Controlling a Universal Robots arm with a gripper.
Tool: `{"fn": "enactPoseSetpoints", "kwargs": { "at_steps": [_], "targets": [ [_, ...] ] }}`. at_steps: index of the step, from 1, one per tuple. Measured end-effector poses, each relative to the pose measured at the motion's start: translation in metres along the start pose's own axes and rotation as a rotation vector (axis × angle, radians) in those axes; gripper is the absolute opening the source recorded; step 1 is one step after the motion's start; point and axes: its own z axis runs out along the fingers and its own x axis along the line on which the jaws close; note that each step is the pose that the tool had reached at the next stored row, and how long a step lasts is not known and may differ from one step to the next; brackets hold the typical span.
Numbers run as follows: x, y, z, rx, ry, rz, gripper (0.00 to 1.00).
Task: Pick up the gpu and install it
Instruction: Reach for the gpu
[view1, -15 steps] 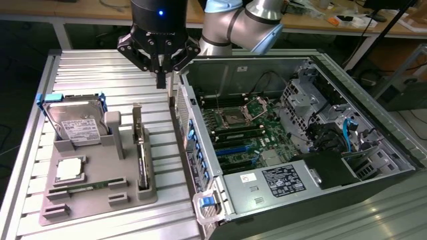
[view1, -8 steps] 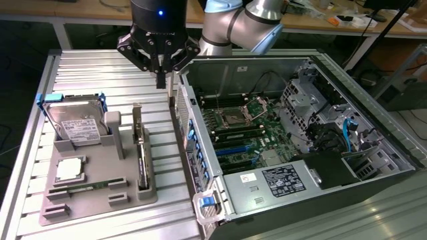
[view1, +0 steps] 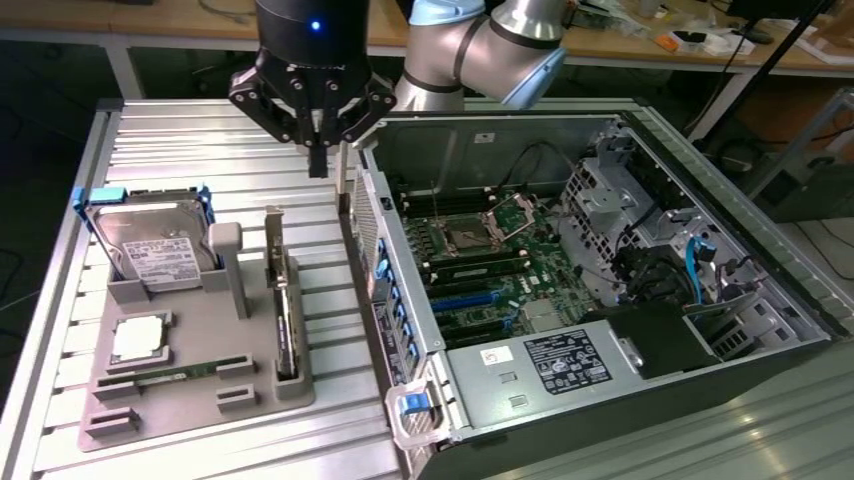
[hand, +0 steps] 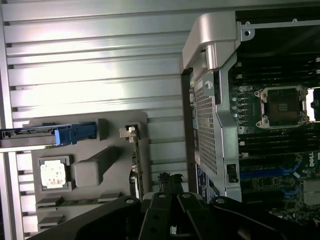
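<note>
While the gpu (view1: 283, 320) stands on edge in the grey holder (view1: 200, 400) on the tabletop (view1: 174, 140), the closed, empty fingers (view1: 318, 158) hover apart from it, nearer its bracket end.

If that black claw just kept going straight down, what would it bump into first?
The gripper would likely meet the ribbed table, in the strip between the grey tray and the computer case; depth is hard to judge.

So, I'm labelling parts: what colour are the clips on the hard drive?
Blue clips on the hard drive; exterior view shows them best.
</note>
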Motion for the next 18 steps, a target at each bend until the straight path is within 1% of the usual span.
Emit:
{"fn": "enactPoseSetpoints", "kwargs": {
  "at_steps": [18],
  "targets": [
    [0.0093,-0.0007,-0.0002,0.0,0.0003,0.0,0.11]
  ]
}}
